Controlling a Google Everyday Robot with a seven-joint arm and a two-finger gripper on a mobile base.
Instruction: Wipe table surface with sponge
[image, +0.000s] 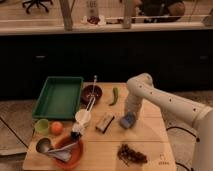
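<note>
The light tan wooden table surface (150, 142) fills the lower middle of the camera view. My small blue-grey gripper is above it right of centre. My gripper (128, 117) comes down from the white arm (160, 97) over bare table, and its fingers are hidden by the wrist. A tan-and-dark block (105, 122) lies just left of the gripper.
A green tray (57, 97) sits at the back left. A dark bowl (92, 93), a green pepper (115, 95), a white cup (83, 118), a green cup (42, 126), an orange (57, 128), an orange bowl with a ladle (67, 150) and a bunch of dark grapes (131, 154) also lie there.
</note>
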